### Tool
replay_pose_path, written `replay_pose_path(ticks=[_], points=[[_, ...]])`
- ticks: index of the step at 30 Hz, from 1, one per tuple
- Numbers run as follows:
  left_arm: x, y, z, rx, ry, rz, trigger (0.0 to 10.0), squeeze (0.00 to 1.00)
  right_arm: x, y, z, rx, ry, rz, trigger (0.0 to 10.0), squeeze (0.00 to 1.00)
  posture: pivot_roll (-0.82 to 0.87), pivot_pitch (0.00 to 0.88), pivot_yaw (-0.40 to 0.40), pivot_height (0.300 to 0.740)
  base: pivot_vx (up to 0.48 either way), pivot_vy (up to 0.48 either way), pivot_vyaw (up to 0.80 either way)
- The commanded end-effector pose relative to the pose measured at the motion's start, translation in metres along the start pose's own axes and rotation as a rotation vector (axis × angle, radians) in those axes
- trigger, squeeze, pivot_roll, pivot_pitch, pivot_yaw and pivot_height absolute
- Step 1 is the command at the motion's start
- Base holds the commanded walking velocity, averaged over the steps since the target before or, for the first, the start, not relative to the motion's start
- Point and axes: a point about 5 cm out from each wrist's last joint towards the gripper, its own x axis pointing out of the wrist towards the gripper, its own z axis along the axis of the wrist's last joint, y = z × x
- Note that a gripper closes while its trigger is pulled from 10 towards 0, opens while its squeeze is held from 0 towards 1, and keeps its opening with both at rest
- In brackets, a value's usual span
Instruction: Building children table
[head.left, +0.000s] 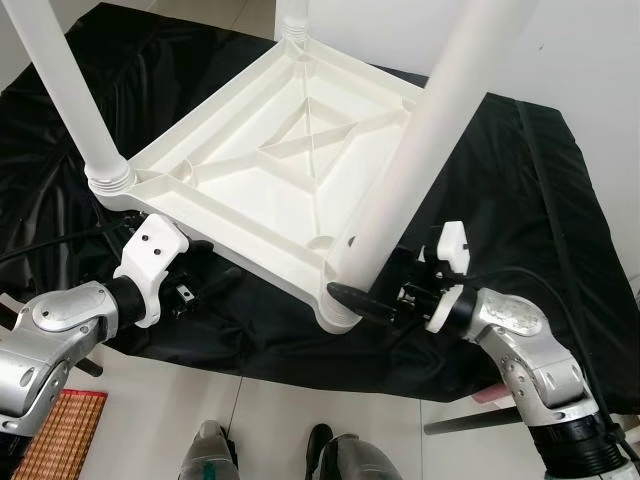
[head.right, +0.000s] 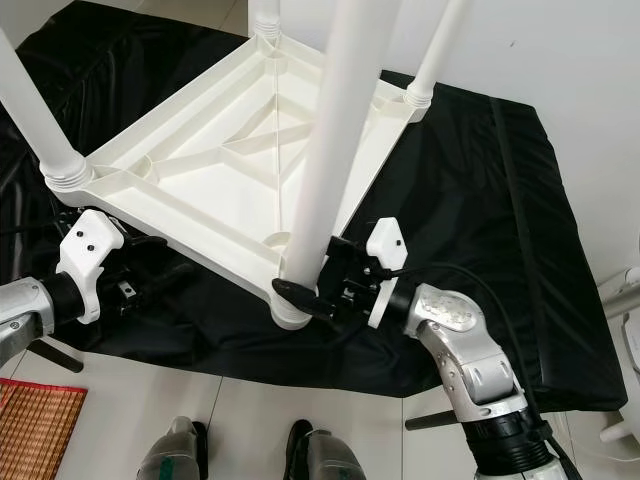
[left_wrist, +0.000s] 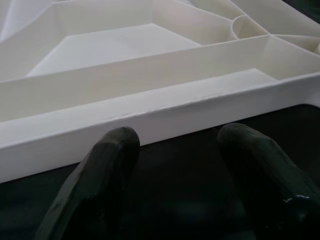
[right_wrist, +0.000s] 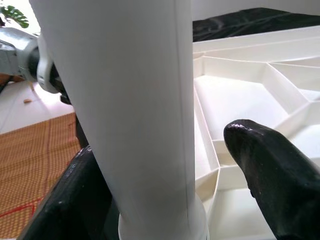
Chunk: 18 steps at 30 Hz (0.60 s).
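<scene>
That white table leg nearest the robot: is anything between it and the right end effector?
Nothing visible. The right end effector already straddles the leg just above its socket in the upturned tabletop, one black finger on each side. Contact can't be confirmed.

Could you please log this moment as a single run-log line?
tabletop: upside down on black cloth | right gripper: open around near-corner leg | left gripper: open at tabletop edge

**No words to read**

There are no words, numbers, labels or signs that can be read here. The white table (head.left: 290, 160) is plain, and so are its legs (head.right: 335, 150). The black cloth (head.left: 540, 200) under it has no writing on it.
</scene>
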Motion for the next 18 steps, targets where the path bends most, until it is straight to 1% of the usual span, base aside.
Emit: replay_pose_path(ticks=[1,2,3,4,7,9,11,12,13,16,17,18], points=[[0.002,-0.005,-0.002,-0.005,0.006,-0.053,10.0,0.0,-0.016,-0.009,-0.002,0.006,0.038,-0.049,10.0,0.0,0.14,0.19,-0.091,0.74,0.0,0.0,0.0],[0.003,-0.005,-0.002,-0.003,0.005,-0.058,10.0,0.0,-0.02,-0.009,-0.002,0.012,0.049,-0.035,10.0,0.0,0.14,0.19,-0.091,0.74,0.0,0.0,0.0],[0.003,-0.005,-0.002,-0.003,0.005,-0.058,10.0,0.0,-0.02,-0.009,-0.002,0.012,0.049,-0.035,10.0,0.0,0.14,0.19,-0.091,0.74,0.0,0.0,0.0],[0.004,-0.005,-0.002,-0.002,0.005,-0.061,10.0,0.0,-0.025,-0.01,-0.004,0.032,0.06,-0.03,10.0,0.0,0.14,0.19,-0.091,0.74,0.0,0.0,0.0],[0.003,-0.005,-0.002,-0.002,0.005,-0.061,10.0,0.0,-0.028,-0.012,-0.004,0.03,0.062,-0.037,10.0,0.0,0.14,0.191,-0.088,0.74,0.0,0.0,0.0],[0.003,-0.004,-0.001,-0.005,0.003,-0.065,10.0,0.0,-0.031,-0.018,-0.005,0.036,0.057,-0.075,10.0,0.0,0.14,0.193,-0.083,0.74,0.0,0.0,0.0],[0.003,-0.004,0.0,-0.016,-0.004,-0.073,10.0,0.0,-0.029,-0.016,-0.003,0.047,0.042,-0.068,10.0,0.0,0.14,0.202,-0.079,0.74,0.0,0.0,0.0],[0.006,-0.005,0.002,-0.028,-0.017,-0.084,10.0,0.0,-0.023,-0.012,-0.002,0.053,0.025,-0.051,10.0,0.0,0.13,0.204,-0.077,0.74,0.0,0.0,0.0],[0.009,-0.007,0.005,-0.045,-0.036,-0.1,10.0,0.0,-0.012,-0.005,0.0,0.058,0.0,-0.026,10.0,0.0,0.13,0.215,-0.067,0.74,0.0,0.0,0.0],[0.012,-0.008,0.006,-0.053,-0.045,-0.108,10.0,0.0,-0.006,-0.002,0.001,0.063,-0.012,-0.019,10.0,0.0,0.13,0.215,-0.067,0.74,0.0,0.0,0.0],[0.016,-0.009,0.006,-0.049,-0.044,-0.119,10.0,0.0,0.0,0.004,-0.001,0.081,-0.017,0.0,10.0,0.0,0.12,0.22,-0.063,0.74,0.0,0.0,0.0],[0.016,-0.009,0.006,-0.049,-0.044,-0.119,10.0,0.0,0.0,0.004,-0.001,0.081,-0.017,0.0,10.0,0.0,0.12,0.22,-0.063,0.74,0.0,0.0,0.0]])
